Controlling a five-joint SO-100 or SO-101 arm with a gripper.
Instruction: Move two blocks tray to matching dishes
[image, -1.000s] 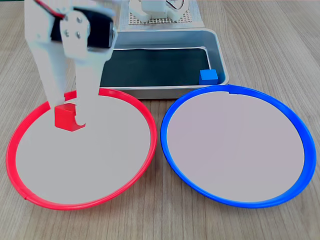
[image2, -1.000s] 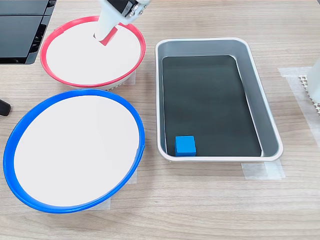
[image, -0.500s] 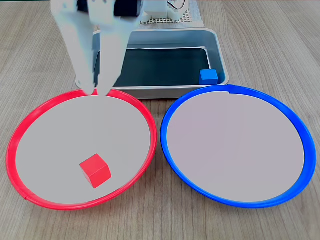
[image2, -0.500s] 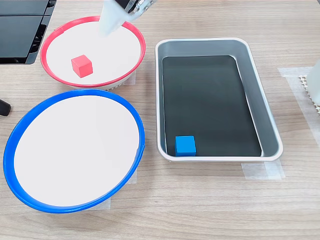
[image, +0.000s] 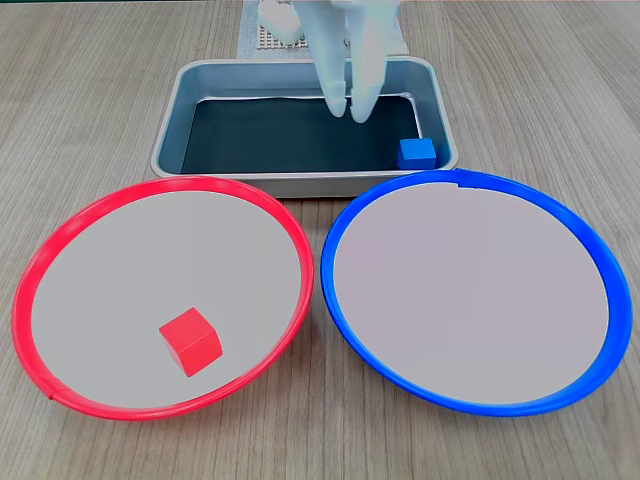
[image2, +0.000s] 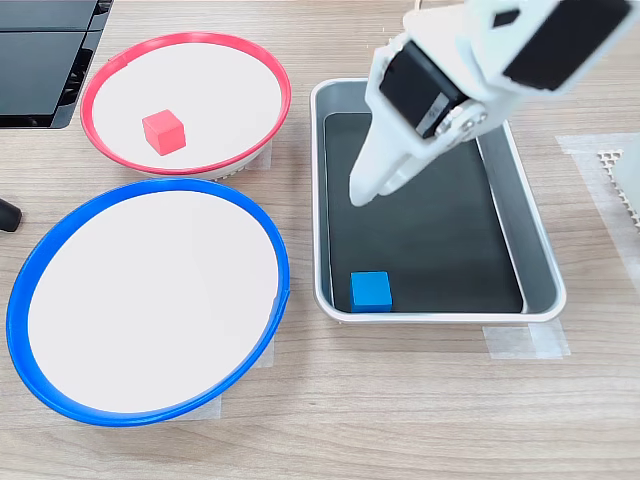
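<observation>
Blue block (image: 417, 153) in tray (image: 170, 135) corner | red block (image: 190, 341) on red dish (image: 290, 235)

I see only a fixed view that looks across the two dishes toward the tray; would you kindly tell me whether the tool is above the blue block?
Observer: No. In a fixed view from the side, the tool hangs over the black bottom of the tray, clearly apart from the blue block in its corner.
Operator: Thank you. Is the tray fastened down?
Observer: Clear tape lies on the table at the tray's rim near that block.
Operator: Is anything beside the red dish?
Observer: A flat black object lies next to the red dish.
</observation>
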